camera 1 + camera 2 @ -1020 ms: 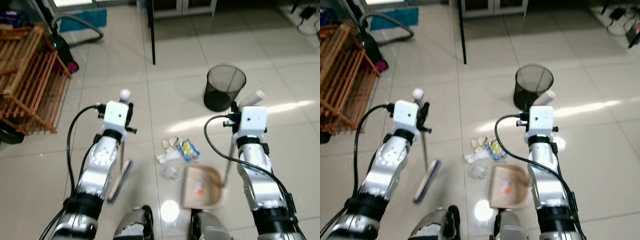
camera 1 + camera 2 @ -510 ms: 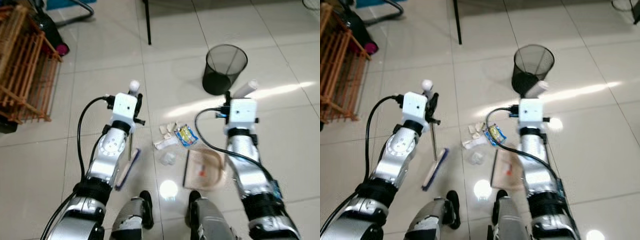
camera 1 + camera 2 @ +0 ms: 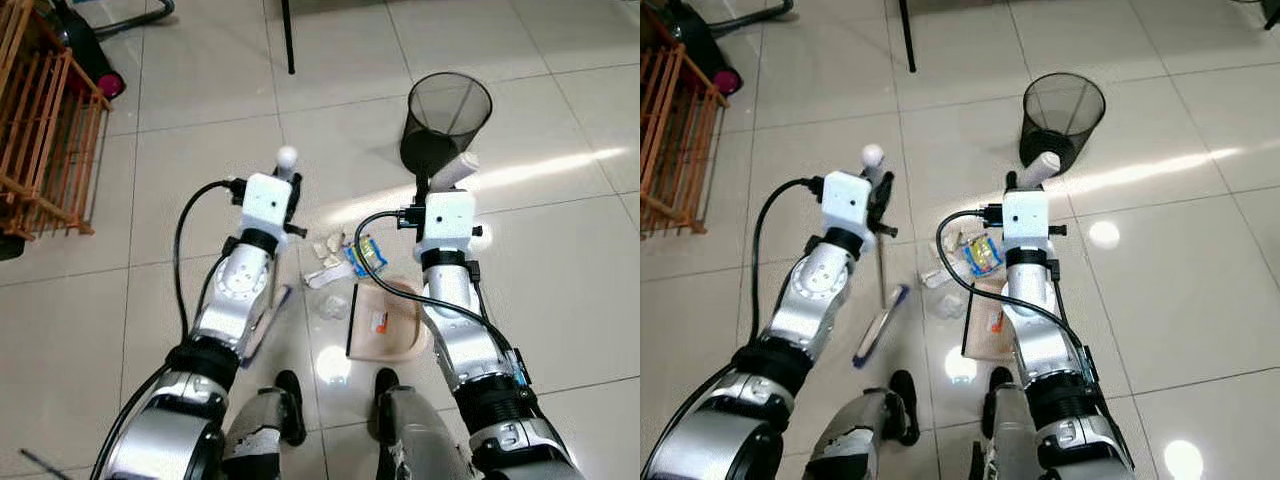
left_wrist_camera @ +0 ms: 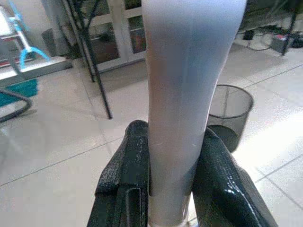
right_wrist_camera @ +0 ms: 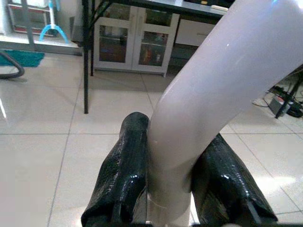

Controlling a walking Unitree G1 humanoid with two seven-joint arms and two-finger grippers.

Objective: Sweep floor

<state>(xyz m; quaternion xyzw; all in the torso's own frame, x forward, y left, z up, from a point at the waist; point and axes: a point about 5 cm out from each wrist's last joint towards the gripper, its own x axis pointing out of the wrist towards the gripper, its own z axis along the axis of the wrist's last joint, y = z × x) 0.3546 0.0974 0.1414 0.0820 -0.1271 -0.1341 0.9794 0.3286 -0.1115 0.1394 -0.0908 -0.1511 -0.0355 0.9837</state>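
My left gripper (image 3: 289, 203) is shut on the white handle of a broom (image 4: 182, 94). The thin shaft runs down to the broom head (image 3: 264, 325), which rests on the tiles to the left of the litter. My right gripper (image 3: 441, 187) is shut on the white handle of a dustpan (image 5: 208, 90). The tan dustpan (image 3: 386, 322) lies flat on the floor just right of the litter. The litter (image 3: 332, 262) is paper scraps, a blue and yellow wrapper (image 3: 367, 255) and a clear plastic piece (image 3: 335, 305).
A black mesh bin (image 3: 446, 115) stands beyond the dustpan handle. A wooden rack (image 3: 45, 130) and a vacuum cleaner (image 3: 85, 55) are at the far left. A black table leg (image 3: 287, 35) stands ahead. My feet (image 3: 290, 400) are just behind the litter.
The whole view has shifted with the camera. Both arms have drawn closer together, and the broom head and the dustpan now lie nearer the litter.
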